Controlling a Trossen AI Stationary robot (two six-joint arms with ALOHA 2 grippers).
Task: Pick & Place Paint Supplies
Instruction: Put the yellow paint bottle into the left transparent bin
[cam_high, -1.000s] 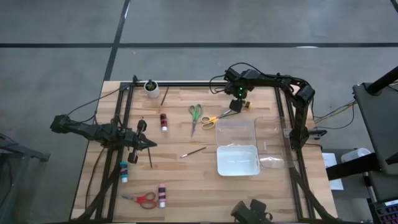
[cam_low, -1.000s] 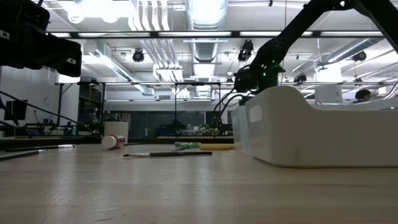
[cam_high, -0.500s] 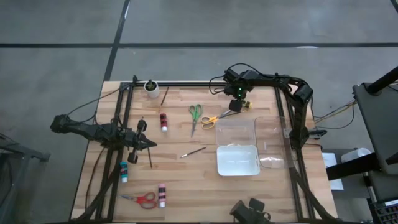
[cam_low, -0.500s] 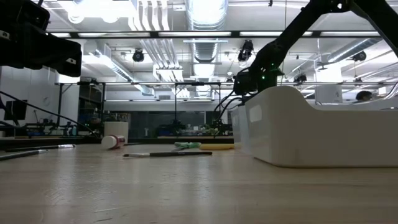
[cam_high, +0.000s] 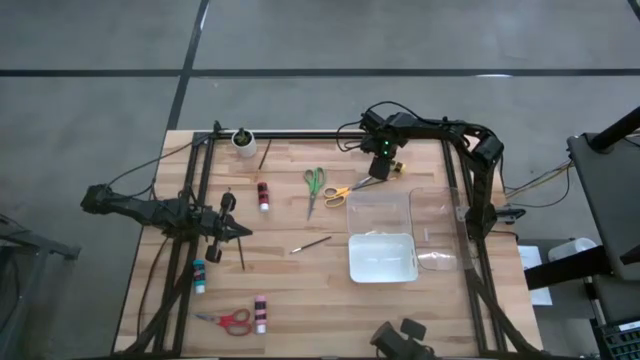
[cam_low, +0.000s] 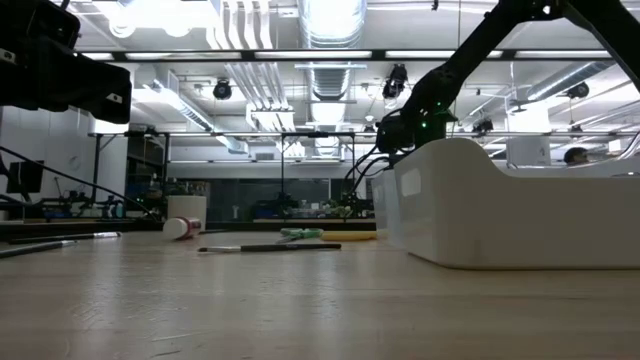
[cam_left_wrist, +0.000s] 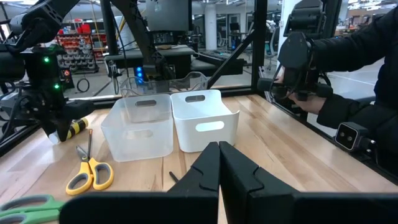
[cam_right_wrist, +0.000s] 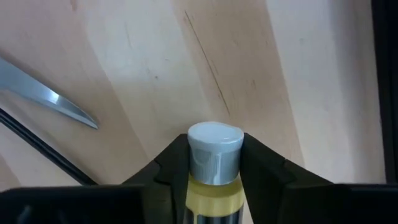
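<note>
We've got R gripper (cam_right_wrist: 213, 171) clamped on yellow bottle (cam_right_wrist: 213, 186) at cap; lift straight, clear scissor blade (cam_right_wrist: 46, 93). L gripper (cam_left_wrist: 219, 163) shut, idle.

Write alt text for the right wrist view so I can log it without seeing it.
The right tool has its two dark fingers against the sides of a yellow paint bottle with a pale cap, over bare wooden table. A scissor blade tip shows off to one side.
</note>
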